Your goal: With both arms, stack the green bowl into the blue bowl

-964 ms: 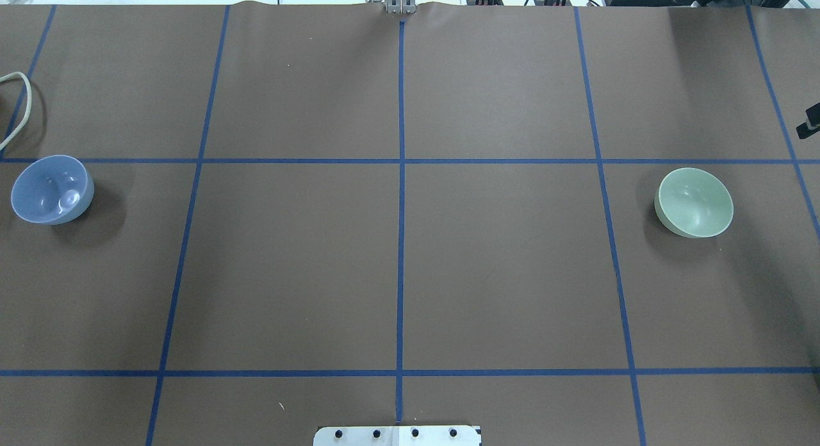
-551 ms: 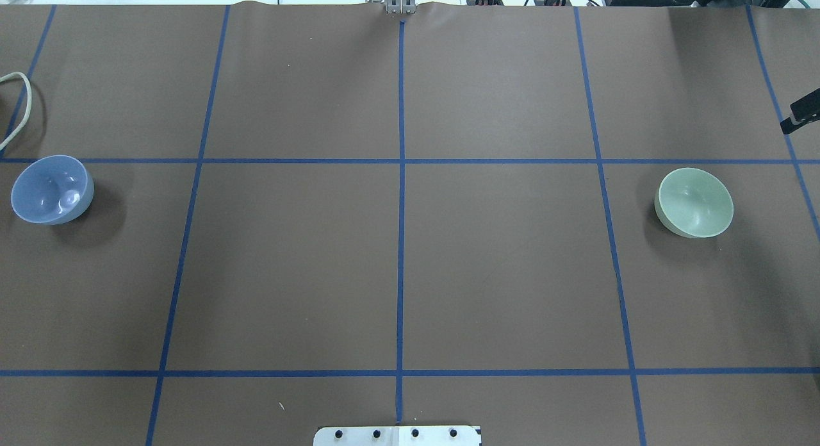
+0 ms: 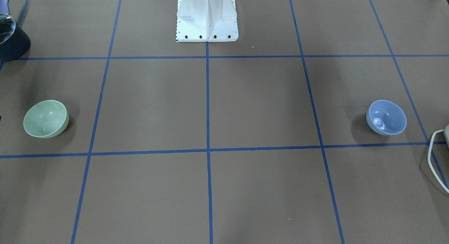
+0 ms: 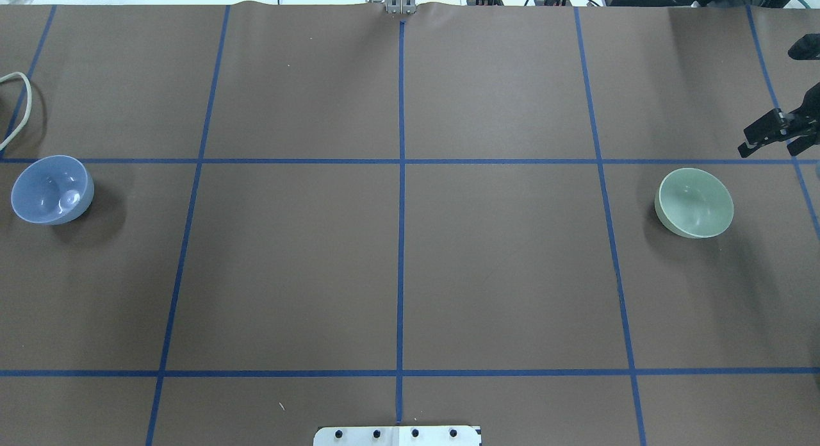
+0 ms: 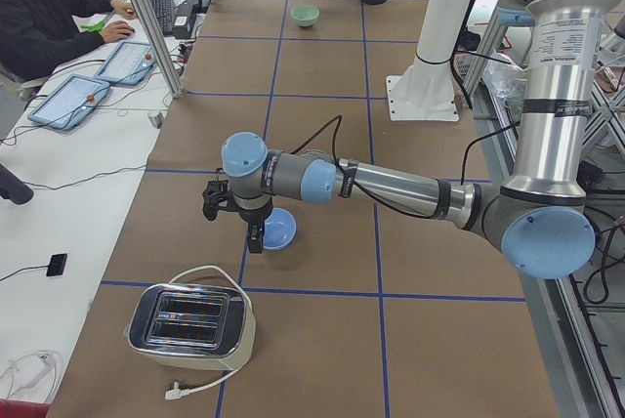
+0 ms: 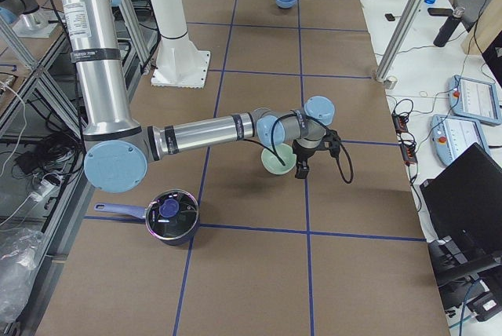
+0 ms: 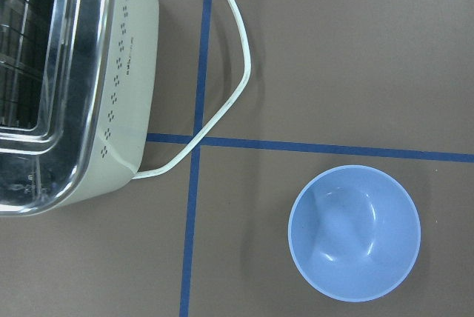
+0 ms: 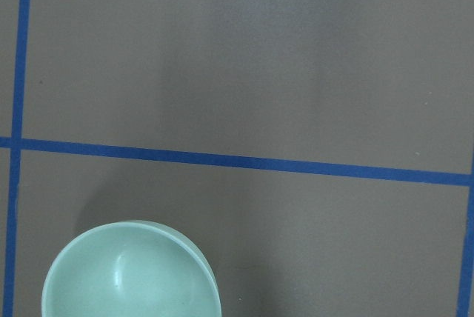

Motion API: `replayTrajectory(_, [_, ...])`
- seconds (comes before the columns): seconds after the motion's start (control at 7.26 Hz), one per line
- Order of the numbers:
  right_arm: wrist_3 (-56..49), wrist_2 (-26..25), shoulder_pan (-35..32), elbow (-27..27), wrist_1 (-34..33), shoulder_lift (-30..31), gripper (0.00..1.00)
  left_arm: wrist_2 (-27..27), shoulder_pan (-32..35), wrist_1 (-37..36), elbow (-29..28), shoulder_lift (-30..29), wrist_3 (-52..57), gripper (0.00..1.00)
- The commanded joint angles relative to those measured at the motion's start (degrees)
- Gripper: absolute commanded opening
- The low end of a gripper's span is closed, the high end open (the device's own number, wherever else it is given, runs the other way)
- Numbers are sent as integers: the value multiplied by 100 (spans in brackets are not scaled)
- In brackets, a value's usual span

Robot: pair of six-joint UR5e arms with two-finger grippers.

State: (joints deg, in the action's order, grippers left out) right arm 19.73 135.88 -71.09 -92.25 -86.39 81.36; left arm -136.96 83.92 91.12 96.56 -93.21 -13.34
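Front-facing view: the green bowl [image 3: 45,118] sits upright on the surface [image 3: 210,188], well out on the right-arm side of the white pedestal [image 3: 207,18]. The blue bowl [image 3: 386,117] sits equally far out on the pedestal's other side.

Overhead view: the right end effector [image 4: 769,148] hovers near the green bowl, its 2 fingers spread and pinching nothing.

Exterior left view: the left end effector [image 5: 232,223] hangs near the blue bowl. I cannot tell whether it is spread.

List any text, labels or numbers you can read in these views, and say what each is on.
No text can be read.
green bowl, blue bowl: plain, no markings.
toaster: dot pattern only, no words.
left arm, right arm: print on the upright tubes, too small to read.
tablets: screens too blurred to read.
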Motion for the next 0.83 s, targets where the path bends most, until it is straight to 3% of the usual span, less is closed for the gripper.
replayTrajectory(0.0, [162,-26,244,58,8,-7,100,-6,-286,720,-653,-215,-264,98])
replayTrajectory(0.28, [215,0,297,41,8,20,100,3,-550,1275,-980,-242,-607,98])
replayTrajectory(0.69, [224,53,297,32,-1,47,100,3,-849,1356,-1235,-452,-749,98])
